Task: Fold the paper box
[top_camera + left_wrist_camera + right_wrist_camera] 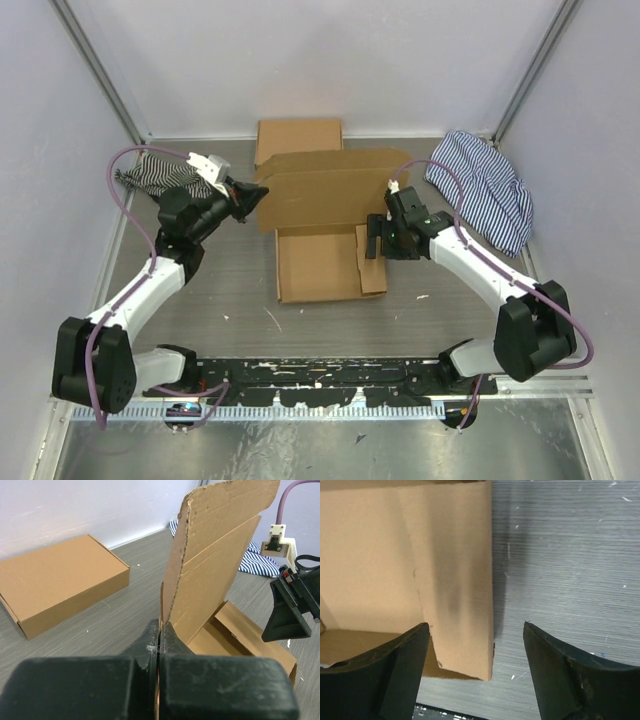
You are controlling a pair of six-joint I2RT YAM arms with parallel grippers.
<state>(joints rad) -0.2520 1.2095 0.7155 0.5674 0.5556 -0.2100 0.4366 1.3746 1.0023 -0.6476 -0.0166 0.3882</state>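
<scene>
Two tools flanked the paper box (318, 262), which lay mid-counter (240, 290) with its rear panel standing up. The left tool (248, 196) was clenched on that panel's left edge. The right tool (374, 240) hung released, jaws spread above the box's right side flap.

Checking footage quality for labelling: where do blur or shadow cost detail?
Left wrist: the left gripper is a blurred dark mass up close, the box sharp. Right wrist: a grey shadow streak on the box, right gripper dark, featureless. Top: even, soft light.
</scene>
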